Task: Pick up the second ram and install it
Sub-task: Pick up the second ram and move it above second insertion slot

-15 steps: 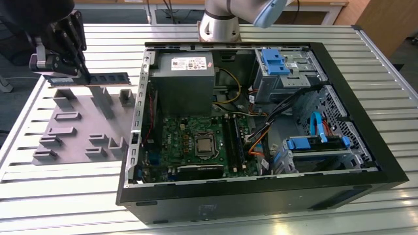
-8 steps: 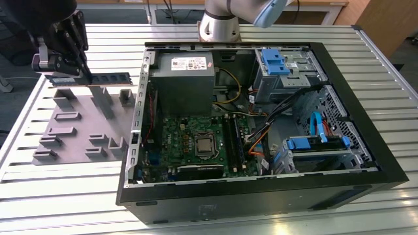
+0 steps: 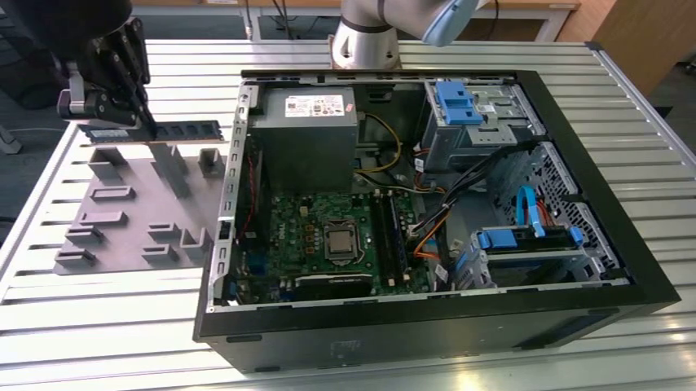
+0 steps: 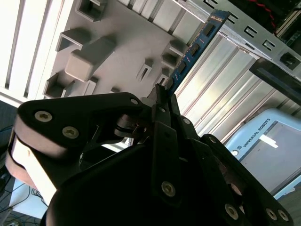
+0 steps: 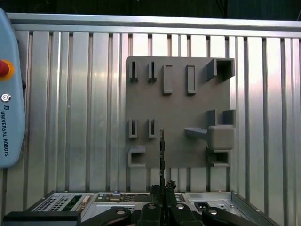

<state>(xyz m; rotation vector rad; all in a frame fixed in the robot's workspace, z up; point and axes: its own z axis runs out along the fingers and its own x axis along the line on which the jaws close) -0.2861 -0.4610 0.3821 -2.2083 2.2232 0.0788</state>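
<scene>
Pincer (image 3: 137, 127) is pinching the second ram (image 3: 191, 129) near its middle above the grey fixture (image 3: 122, 221); carrying it level is probably mattering most.

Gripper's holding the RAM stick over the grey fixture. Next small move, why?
The gripper is shut on the dark blue-green memory stick above the grey plastic fixture; the long memory slots on the green motherboard lie inside the open black computer case. So probably carry the stick toward the exterior view's right, over that case.
</scene>
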